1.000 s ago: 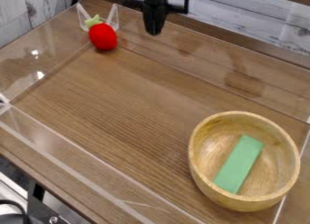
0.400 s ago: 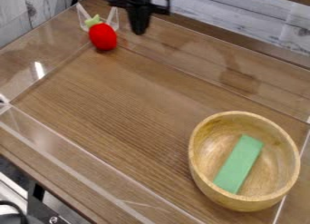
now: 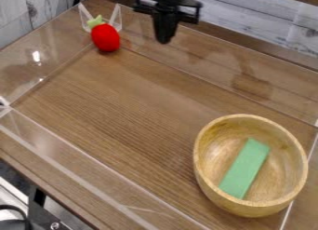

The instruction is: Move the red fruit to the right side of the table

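The black robot gripper (image 3: 165,33), jaws closed on nothing and pointing straight down, hangs near the far edge of the brown wood-grain table (image 3: 137,122). The small bright-red strawberry-like fruit with green leafy top (image 3: 107,37) sits apart to its left in the picture, in the far-left corner, likely the next target.

We had one raised camera at the table's (image 3: 112,113) near corner, looking down and diagonally toward its far side.
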Controlling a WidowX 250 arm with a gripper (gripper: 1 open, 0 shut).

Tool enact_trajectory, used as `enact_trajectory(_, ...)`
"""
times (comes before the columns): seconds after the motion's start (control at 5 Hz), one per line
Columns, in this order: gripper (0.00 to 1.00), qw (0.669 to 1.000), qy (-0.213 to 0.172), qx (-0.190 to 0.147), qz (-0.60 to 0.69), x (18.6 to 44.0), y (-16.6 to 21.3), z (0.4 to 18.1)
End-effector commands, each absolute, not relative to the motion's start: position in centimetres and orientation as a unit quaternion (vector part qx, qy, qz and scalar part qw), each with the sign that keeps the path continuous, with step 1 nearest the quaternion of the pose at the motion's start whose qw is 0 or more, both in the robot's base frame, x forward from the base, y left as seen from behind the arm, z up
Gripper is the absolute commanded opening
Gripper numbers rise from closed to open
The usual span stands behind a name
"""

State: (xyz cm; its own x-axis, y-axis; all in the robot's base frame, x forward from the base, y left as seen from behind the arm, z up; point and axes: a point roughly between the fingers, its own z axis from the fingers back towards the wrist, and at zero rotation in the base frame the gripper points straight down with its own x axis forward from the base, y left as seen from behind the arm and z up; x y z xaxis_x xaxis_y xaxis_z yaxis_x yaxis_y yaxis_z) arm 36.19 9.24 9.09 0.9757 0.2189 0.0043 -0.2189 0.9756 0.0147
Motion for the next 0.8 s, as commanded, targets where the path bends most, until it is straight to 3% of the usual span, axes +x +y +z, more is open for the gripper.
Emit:
enact_trajectory(0.0, 1.0, 0.988, -0.032, 0.018, 0.149, 37.3, 12.7, 10.6)
enact_trajectory(0.2, 0.0, 0.99, -0.03, 0.017, 0.137, 37.7, 10.6, 9.6)
enact_trajectory(0.6, 0.0, 0.989, -0.029, 0.023, 0.141, 37.2, 10.7, 8.5)
